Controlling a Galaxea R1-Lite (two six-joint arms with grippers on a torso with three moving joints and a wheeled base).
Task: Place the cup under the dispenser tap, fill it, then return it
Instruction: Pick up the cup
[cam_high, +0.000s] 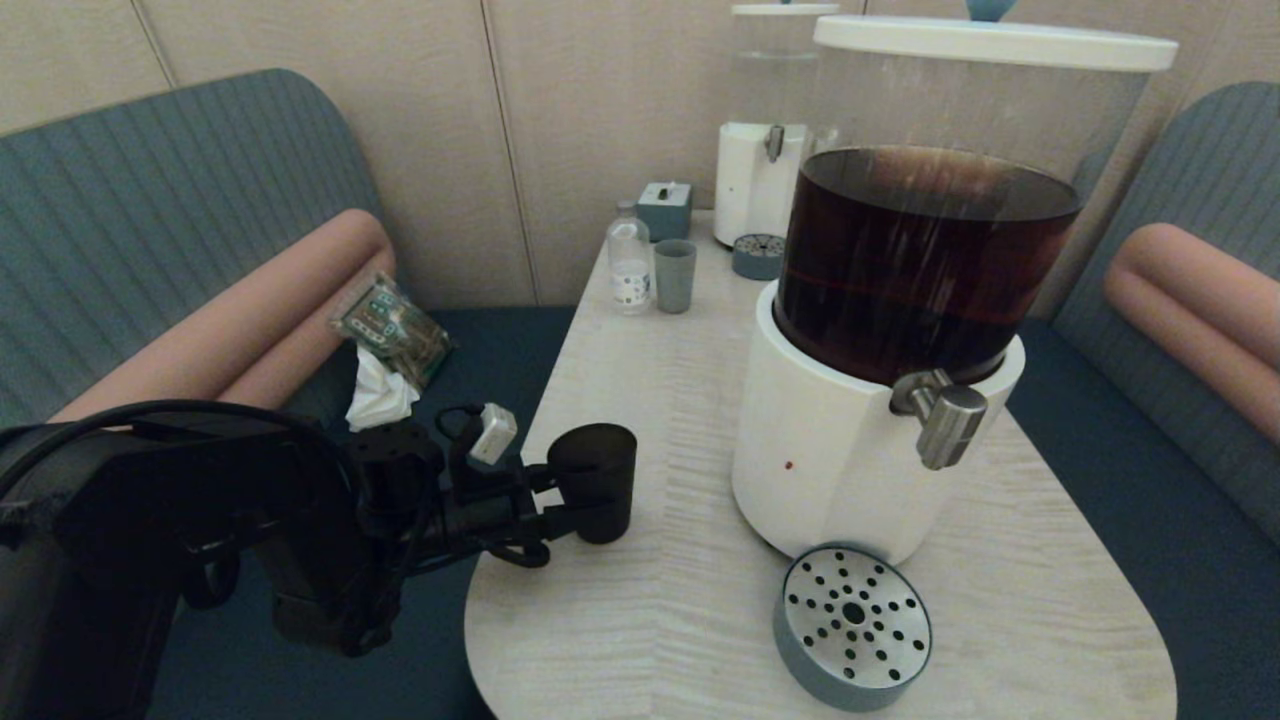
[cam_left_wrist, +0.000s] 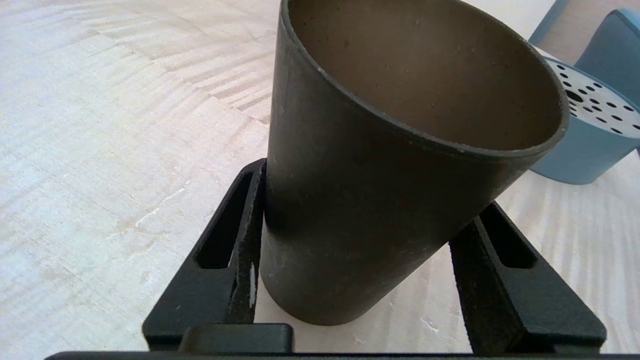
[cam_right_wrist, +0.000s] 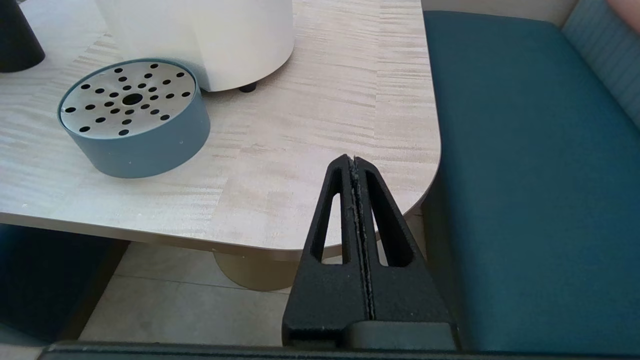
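Note:
The cup (cam_high: 595, 478) is a matte black-brown tumbler near the table's left edge, left of the big white-based dispenser (cam_high: 830, 470) of dark liquid. My left gripper (cam_high: 575, 497) reaches in from the left and is shut on the cup (cam_left_wrist: 380, 175), one finger on each side low on its wall. The cup is empty inside. The brushed-steel tap (cam_high: 945, 420) sticks out at the dispenser's front right, well to the right of the cup. A round perforated drip tray (cam_high: 852, 625) lies on the table near the dispenser's base, under the tap. My right gripper (cam_right_wrist: 354, 160) is shut and parked off the table's near right corner.
At the table's (cam_high: 650, 340) far end stand a grey-blue tumbler (cam_high: 675, 275), a small bottle (cam_high: 630, 262), a small box (cam_high: 665, 208), a smaller dispenser (cam_high: 760, 180) and its drip tray (cam_high: 758, 255). Blue benches flank the table. A packet and tissue (cam_high: 385, 350) lie on the left bench.

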